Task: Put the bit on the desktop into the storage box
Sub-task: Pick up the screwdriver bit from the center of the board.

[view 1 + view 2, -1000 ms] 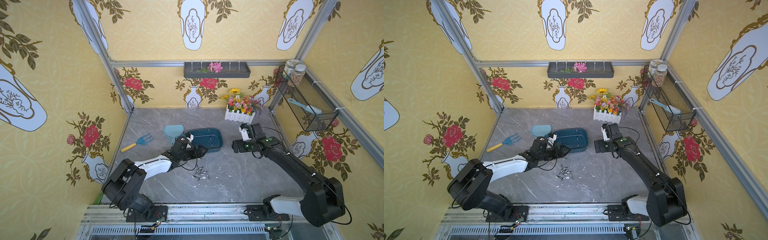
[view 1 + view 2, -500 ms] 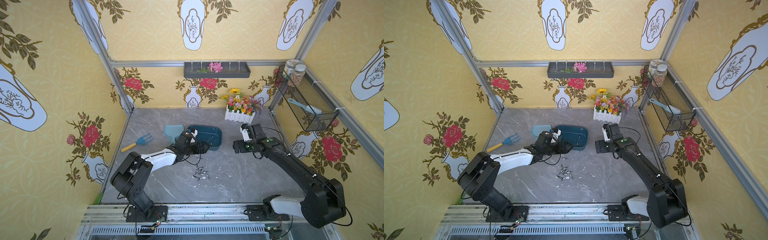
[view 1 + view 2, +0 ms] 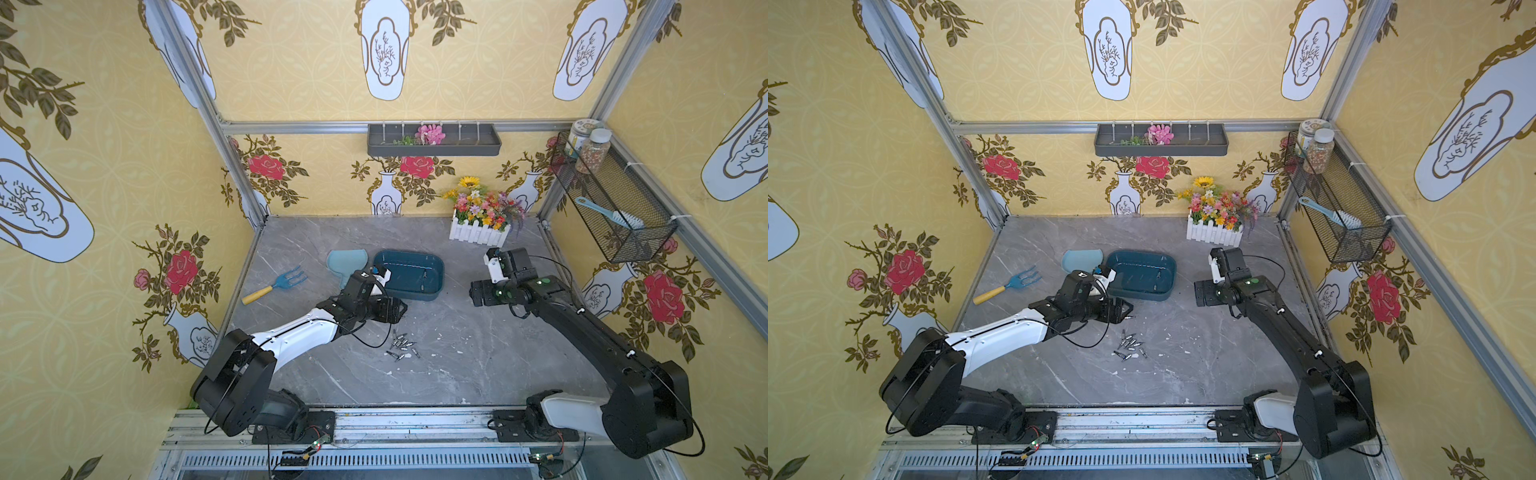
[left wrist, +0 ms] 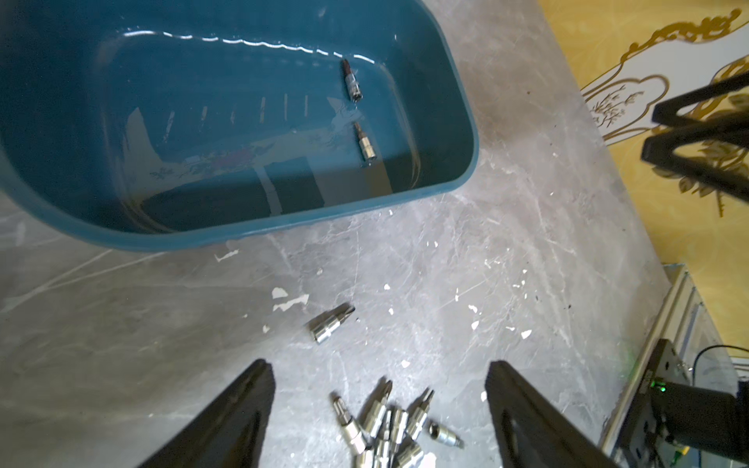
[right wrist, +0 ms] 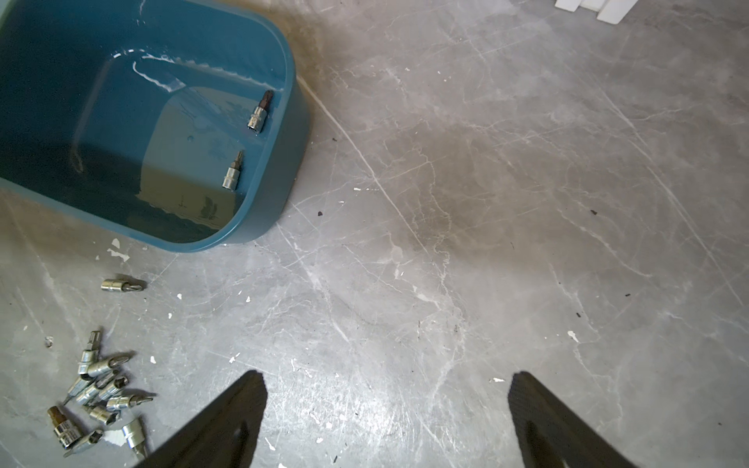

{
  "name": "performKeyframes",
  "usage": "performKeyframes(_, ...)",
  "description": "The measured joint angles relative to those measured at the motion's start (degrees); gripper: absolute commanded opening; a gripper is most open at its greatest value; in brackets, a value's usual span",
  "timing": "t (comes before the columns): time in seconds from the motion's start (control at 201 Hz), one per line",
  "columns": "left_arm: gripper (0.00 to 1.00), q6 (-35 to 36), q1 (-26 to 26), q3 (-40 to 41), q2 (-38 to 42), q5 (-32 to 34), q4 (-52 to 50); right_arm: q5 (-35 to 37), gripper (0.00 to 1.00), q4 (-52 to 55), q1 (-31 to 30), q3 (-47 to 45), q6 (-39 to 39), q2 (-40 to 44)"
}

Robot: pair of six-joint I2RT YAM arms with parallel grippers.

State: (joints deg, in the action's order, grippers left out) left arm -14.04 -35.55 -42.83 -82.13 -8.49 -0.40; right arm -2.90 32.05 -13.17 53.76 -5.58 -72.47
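The left tool (image 4: 379,366), jaws apart, hangs over socket bits (image 4: 389,421) piled on the table (image 4: 527,243); two bits (image 4: 367,146) lie in the storage box (image 4: 182,241). The right tool (image 5: 385,379) gapes empty.

You have two bits (image 4: 355,85) inside the one storage box (image 4: 251,231), one stray bit (image 4: 330,322) on the desktop (image 4: 486,263), and one pile (image 5: 101,389) (about ten, overlapping too much to be sure).

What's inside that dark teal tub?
Two small metal bits lie apart on the floor of the storage box, near one end. The left arm covers the opposite corner in both top views, so that spot is hidden.
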Motion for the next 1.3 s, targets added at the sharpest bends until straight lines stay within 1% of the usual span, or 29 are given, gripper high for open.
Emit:
performKeyframes(0.179,0.67,2.8,-0.9,-2.3,-3.9,0.1,-2.7,-2.3,0.97,-2.1,2.8,-1.1,-0.2,0.9)
performKeyframes(0.358,0.59,5.2,-2.8,-6.4,-9.8,0.8,-5.5,-3.4,0.97,-2.2,3.8,-1.3,-0.4,1.0)
performKeyframes(0.702,0.55,8.1,-5.0,-10.6,-16.5,4.7,-9.5,-4.3,0.97,-2.2,4.2,-1.3,-0.4,1.2)
performKeyframes(0.896,0.55,9.1,-5.3,-12.0,-17.7,7.5,-10.3,-4.4,0.97,-2.2,4.2,-1.3,-0.4,1.2)
performKeyframes(1.185,0.54,10.6,-5.5,-14.0,-19.6,8.7,-10.8,-4.4,0.97,-2.2,4.2,-1.3,-0.4,1.2)
performKeyframes(1.304,0.53,11.0,-5.5,-14.3,-20.4,8.7,-11.2,-4.4,0.97,-2.2,4.2,-1.3,-0.4,1.2)
